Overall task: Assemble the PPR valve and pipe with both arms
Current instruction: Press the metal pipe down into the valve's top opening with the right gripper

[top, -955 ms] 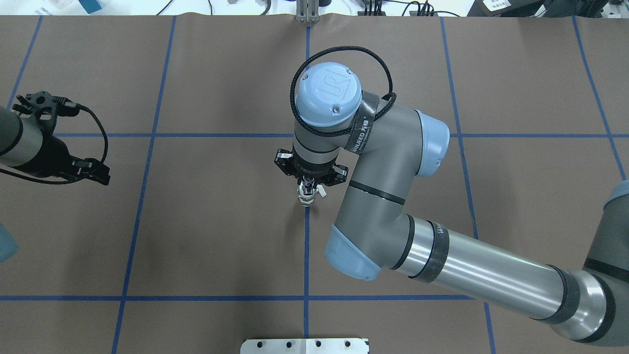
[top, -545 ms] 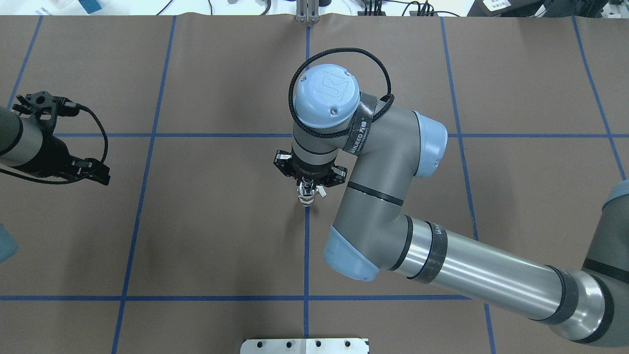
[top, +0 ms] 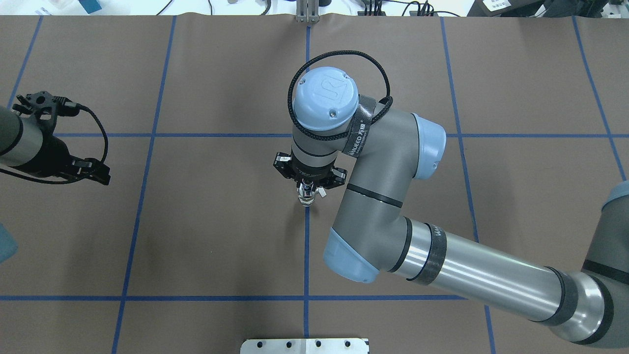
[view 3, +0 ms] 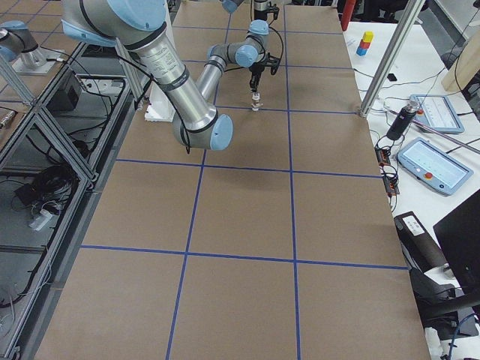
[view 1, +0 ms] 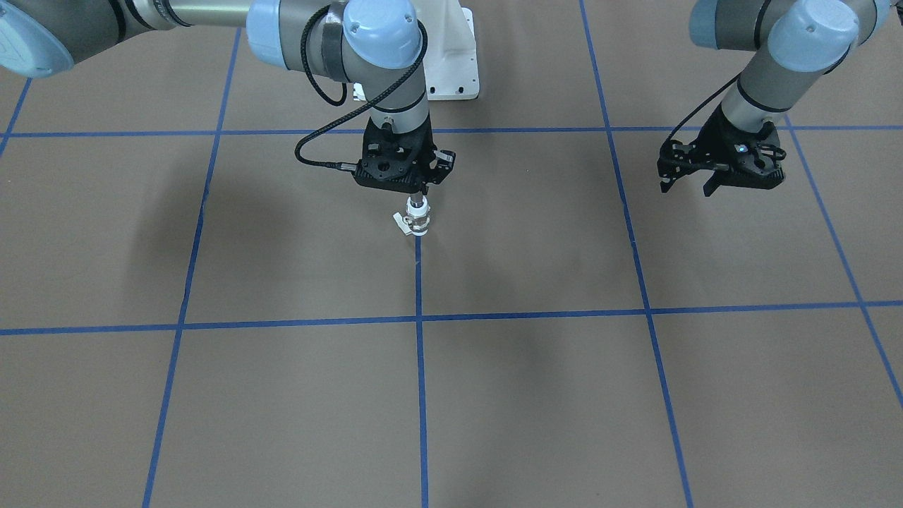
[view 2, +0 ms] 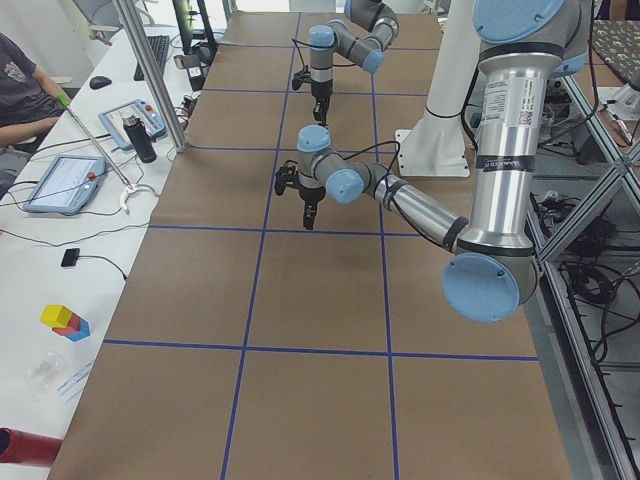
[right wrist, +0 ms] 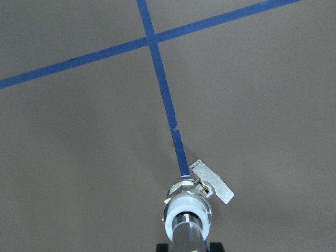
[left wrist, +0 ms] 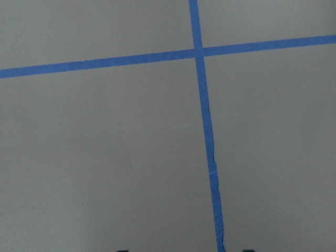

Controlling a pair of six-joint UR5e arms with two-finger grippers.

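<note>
My right gripper hangs over the centre blue line and is shut on the pipe, a short silver tube held upright. The pipe's lower end sits in the white collar of the PPR valve, whose small white lever sticks out sideways. The right wrist view shows the pipe entering the valve just above the brown table; I cannot tell whether it touches. In the overhead view the valve peeks out below the right gripper. My left gripper is open and empty, far off to the side.
Blue tape lines grid the brown table mat. The white bolted pedestal stands behind the right gripper. A white plate lies at the table's near edge. An operators' desk with tablets and a metal post lies beyond the mat.
My right arm's wrist has shifted slightly, while the valve and pipe stay over the same spot on the centre line. The left arm has not moved.
</note>
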